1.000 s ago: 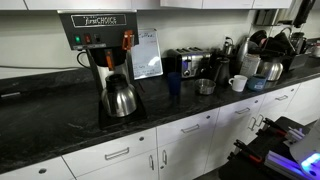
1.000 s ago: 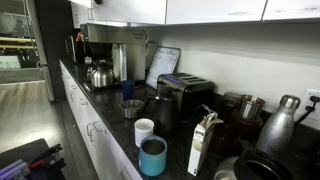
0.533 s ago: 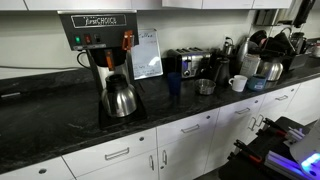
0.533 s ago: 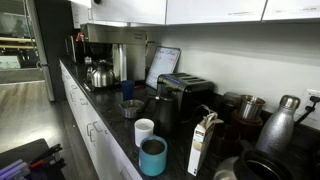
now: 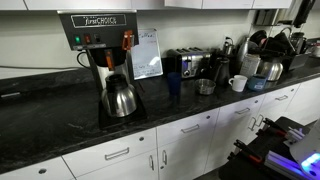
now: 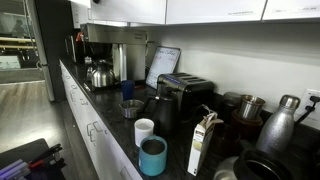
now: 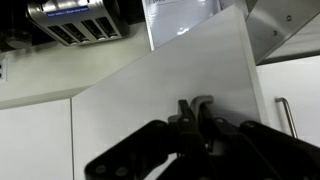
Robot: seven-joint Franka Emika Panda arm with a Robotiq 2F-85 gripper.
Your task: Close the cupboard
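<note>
Nearest in the wrist view: fingers (image 7: 188, 112) closed around the metal handle of a white door (image 7: 150, 90). Door tilted across the view, standing out at an angle from the flat white fronts around it, so not yet shut. Just to its right, a metal handle (image 7: 283, 120) on a neighbouring front. Farther off, at the top edge, a toaster (image 7: 75, 22) and a whiteboard (image 7: 180, 15).

In an exterior view, near to far: a teal cup (image 6: 153, 157), a white mug (image 6: 144, 130) and a carton (image 6: 203, 143) on the dark table (image 6: 110, 125), then the toaster (image 6: 185, 95), the whiteboard (image 6: 163, 65) leaning on the wall, and a kettle (image 6: 100, 75) far down the table.

In an exterior view from the front: lower cupboards (image 5: 150, 150) all flush, above them the table (image 5: 50, 130), the kettle (image 5: 120, 98) under a coffee machine (image 5: 100, 40), with the toaster (image 5: 187, 63) and mug (image 5: 238, 83) beyond.

No fingers to be made out in either exterior view, but the tilted door's lower edge shows at the top of one.

Against the earlier pictures, no difference in both exterior views: every item on the table in the same spot.
</note>
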